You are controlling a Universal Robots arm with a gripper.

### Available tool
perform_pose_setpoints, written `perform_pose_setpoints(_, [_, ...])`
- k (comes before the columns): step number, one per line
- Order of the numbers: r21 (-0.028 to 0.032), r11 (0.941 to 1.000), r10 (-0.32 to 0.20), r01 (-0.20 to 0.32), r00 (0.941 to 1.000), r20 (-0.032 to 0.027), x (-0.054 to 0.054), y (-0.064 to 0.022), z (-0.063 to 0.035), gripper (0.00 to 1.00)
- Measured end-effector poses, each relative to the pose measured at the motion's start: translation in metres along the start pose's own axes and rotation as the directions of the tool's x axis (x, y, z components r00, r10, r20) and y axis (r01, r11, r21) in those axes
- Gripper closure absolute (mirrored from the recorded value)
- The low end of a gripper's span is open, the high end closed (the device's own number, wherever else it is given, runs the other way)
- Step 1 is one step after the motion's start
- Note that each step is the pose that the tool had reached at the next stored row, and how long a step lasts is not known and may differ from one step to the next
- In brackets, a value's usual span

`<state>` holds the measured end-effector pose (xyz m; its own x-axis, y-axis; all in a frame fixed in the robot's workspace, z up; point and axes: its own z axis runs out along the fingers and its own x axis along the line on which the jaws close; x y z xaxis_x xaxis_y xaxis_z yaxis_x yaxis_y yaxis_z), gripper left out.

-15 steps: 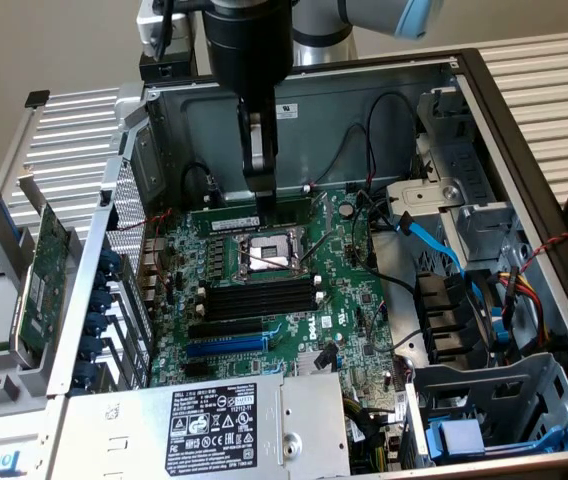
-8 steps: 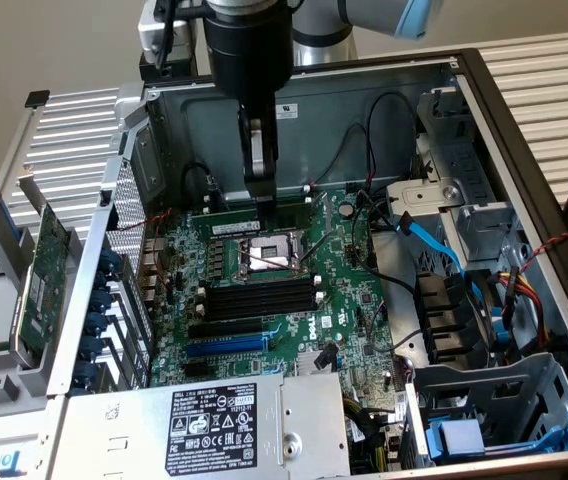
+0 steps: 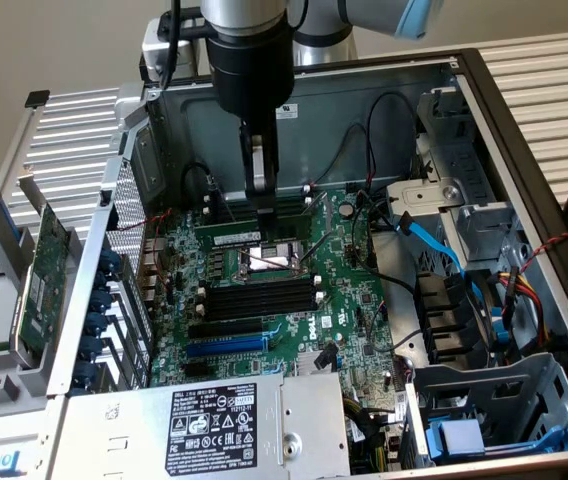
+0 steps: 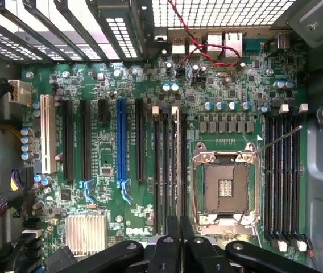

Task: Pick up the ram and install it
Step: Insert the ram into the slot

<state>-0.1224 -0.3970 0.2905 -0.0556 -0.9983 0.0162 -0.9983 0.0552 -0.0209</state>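
Open computer case (image 3: 364, 95) lies on slatted metal bench (image 3: 64, 130), motherboard (image 4: 110, 74) exposed. Gripper (image 4: 174, 224) clenched on the ram (image 4: 176, 165), which hangs edge-on above the memory slots (image 4: 157, 170) beside the CPU socket (image 4: 225, 187)

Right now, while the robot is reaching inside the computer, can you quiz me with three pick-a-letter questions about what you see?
1. Where is the hand?
A) over the black slots beside the square socket
B) outside the computer
C) up by the ceiling

2. How many long blue slots are on the green board?
A) one
B) three
C) five

3. The hand is:
A) wide open
B) shut
C) half open

Answers:
1 A, it hangs straight down above those slots.
2 A, a single blue slot sits among black ones.
3 B, it pinches the memory stick above the slots.
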Motion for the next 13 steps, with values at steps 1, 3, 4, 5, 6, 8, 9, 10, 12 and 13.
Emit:
perform_pose_setpoints(1, [0.0000, 1.0000, 0.000, 0.000, 1.0000, 0.0001, 0.000, 0.0000, 0.0008, 0.88])
perform_pose_setpoints(3, [0.0000, 1.0000, 0.000, 0.000, 1.0000, 0.0000, 0.000, 0.0001, 0.0028, 0.88])
perform_pose_setpoints(4, [0.0000, 1.0000, 0.000, 0.000, 1.0000, 0.0000, 0.000, 0.0001, 0.0038, 0.88])
perform_pose_setpoints(5, [0.0000, 1.0000, 0.000, 0.000, 1.0000, 0.0000, 0.000, 0.0001, 0.0048, 0.88])
perform_pose_setpoints(6, [-0.0001, 1.0000, 0.000, 0.000, 1.0000, -0.0001, 0.000, 0.0001, 0.0056, 0.88])
perform_pose_setpoints(8, [-0.0001, 1.0000, 0.000, 0.000, 1.0000, -0.0001, 0.000, 0.0001, 0.0074, 0.88])
perform_pose_setpoints(9, [0.0000, 1.0000, 0.000, 0.000, 1.0000, -0.0001, 0.000, 0.0002, 0.0086, 0.88])
perform_pose_setpoints(10, [0.0000, 1.0000, 0.000, 0.000, 1.0000, -0.0001, 0.000, 0.0002, 0.0099, 0.88])
perform_pose_setpoints(12, [0.0000, 1.0000, 0.000, 0.000, 1.0000, 0.0000, 0.000, 0.0002, 0.0127, 0.88])
perform_pose_setpoints(13, [-0.0001, 1.0000, 0.000, 0.000, 1.0000, -0.0001, 0.000, 0.0003, 0.0139, 0.88])
